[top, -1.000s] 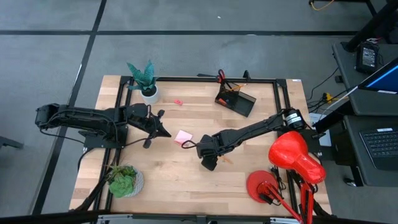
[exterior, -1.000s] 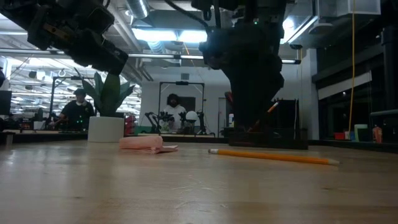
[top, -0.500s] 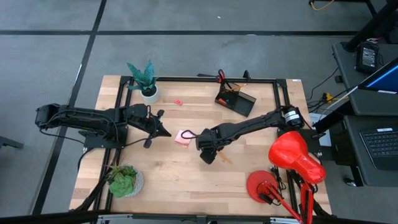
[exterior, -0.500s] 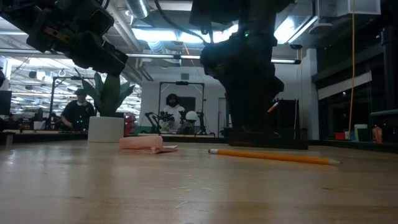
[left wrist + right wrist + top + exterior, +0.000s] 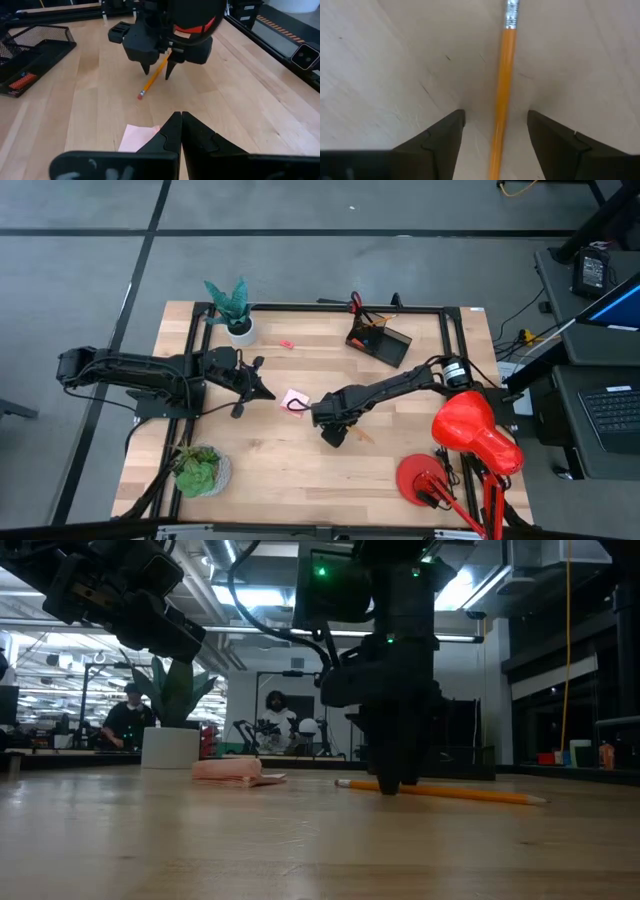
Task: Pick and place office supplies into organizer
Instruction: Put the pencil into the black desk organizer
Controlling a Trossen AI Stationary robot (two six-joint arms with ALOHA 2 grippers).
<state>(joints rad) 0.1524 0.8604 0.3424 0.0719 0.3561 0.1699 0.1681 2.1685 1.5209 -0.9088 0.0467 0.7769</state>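
We see the right gripper (image 5: 333,439) near the frame's middle, fingers wide apart, one on each side of the orange pencil (image 5: 502,87) lying on the table (image 5: 280,470). The left gripper (image 5: 268,394), left of middle, is pinched closed, holding nothing. The black organizer (image 5: 380,341) sits above the middle.

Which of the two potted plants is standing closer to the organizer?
The spiky-leaved plant in the white pot at the table's far edge, the same edge as the black mesh organizer. The round bushy plant sits at the near left corner.

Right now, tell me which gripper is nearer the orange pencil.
Right. The right gripper straddles the orange pencil, open. The left gripper hovers shut left of the pink sticky-note pad.
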